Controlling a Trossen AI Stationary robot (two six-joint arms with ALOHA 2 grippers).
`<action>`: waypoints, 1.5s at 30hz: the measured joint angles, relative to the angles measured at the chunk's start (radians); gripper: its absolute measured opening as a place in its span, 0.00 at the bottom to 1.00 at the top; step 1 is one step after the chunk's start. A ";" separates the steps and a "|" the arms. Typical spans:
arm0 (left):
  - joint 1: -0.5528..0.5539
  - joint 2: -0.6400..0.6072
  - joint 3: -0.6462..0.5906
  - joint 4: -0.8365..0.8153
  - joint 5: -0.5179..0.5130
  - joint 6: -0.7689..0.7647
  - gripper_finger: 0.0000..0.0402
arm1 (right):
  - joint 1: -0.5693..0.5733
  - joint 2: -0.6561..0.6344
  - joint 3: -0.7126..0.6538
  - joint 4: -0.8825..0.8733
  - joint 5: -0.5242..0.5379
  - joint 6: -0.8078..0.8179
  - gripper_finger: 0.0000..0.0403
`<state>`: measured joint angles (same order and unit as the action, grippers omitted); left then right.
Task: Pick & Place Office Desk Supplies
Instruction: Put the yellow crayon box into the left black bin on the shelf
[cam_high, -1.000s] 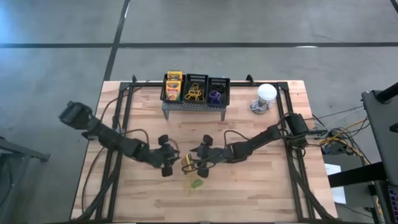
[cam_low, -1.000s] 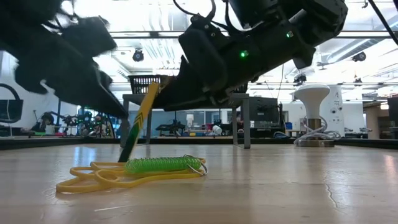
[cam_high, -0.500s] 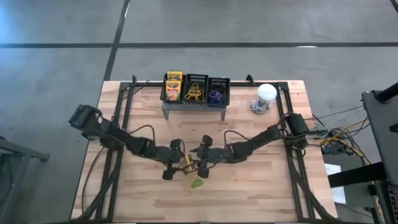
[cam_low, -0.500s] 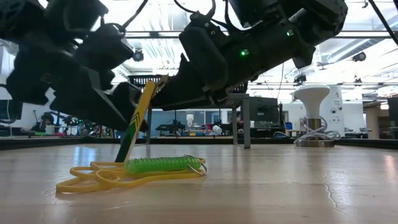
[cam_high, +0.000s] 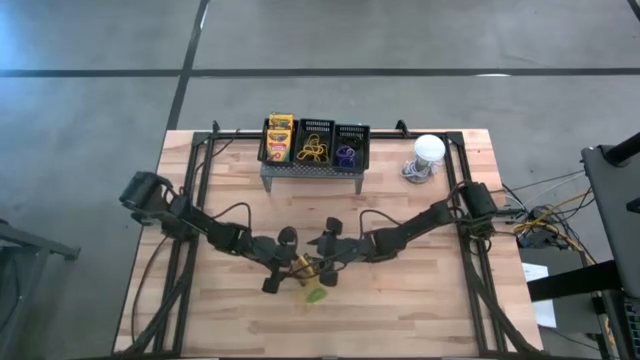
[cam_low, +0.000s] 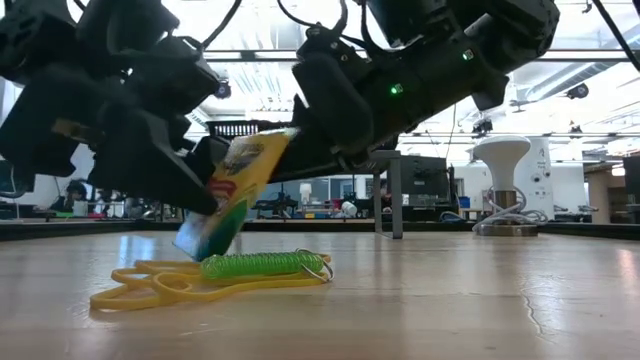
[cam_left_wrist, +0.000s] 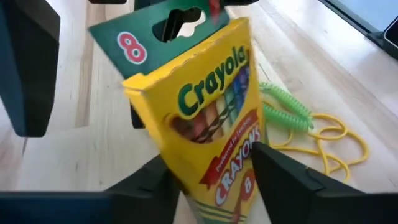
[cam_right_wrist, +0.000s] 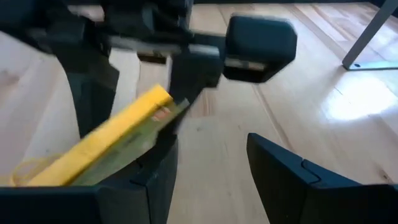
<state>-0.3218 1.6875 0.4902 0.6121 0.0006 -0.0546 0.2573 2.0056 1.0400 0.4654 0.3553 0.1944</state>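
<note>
A yellow-and-green crayon box (cam_high: 300, 265) (cam_low: 232, 190) stands tilted at mid-table between the two grippers, its green hang tab uppermost. My left gripper (cam_high: 283, 262) (cam_left_wrist: 211, 186) reaches in from the table's left and is shut on the box. My right gripper (cam_high: 322, 255) (cam_right_wrist: 211, 174) comes from the right and is open; the box (cam_right_wrist: 106, 146) lies beside one of its fingers, not between them. A green coil loop (cam_high: 315, 296) (cam_low: 262, 265) and a yellow band (cam_low: 150, 285) lie flat on the table just nearer than the box. My left gripper pinches the crayon box's lower part (cam_left_wrist: 208, 177) between its two fingers, one on each narrow side, across the box's width. It comes slanting from the table's left. The box leans with its tab end (cam_left_wrist: 168, 28) up; whether its bottom touches the table I cannot tell. My right gripper has one fingertip (cam_right_wrist: 165, 146) right by the box, and I cannot tell whether it touches.
Three black mesh baskets sit on a grey stand (cam_high: 311, 172) at the far edge: one with crayon boxes (cam_high: 279, 140), one with yellow bands (cam_high: 314, 143), one with purple bands (cam_high: 349, 146). A white dome (cam_high: 428, 150) stands to their right. Bare wood lies toward the near edge.
My left gripper has moved toward the table's right, up to the crayon box. The box, seen edge-on before in the low view, has turned about and now shows its broad printed face, still leaning. My right arm has kept still.
</note>
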 joint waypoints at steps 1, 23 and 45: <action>0.000 0.000 0.001 0.000 -0.001 0.000 0.45 | 0.000 -0.004 0.000 -0.010 0.000 -0.005 0.46; 0.003 -0.611 0.065 -0.386 -0.407 -0.102 0.13 | 0.245 -0.191 -0.160 -0.432 0.417 0.310 0.46; 0.923 -0.667 0.210 -0.550 0.131 0.138 0.11 | 0.240 -0.169 -0.151 -0.380 0.512 0.299 0.46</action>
<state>0.6010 1.0209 0.7002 0.0623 0.1312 0.0830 0.4973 1.8362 0.8890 0.0855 0.8669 0.4938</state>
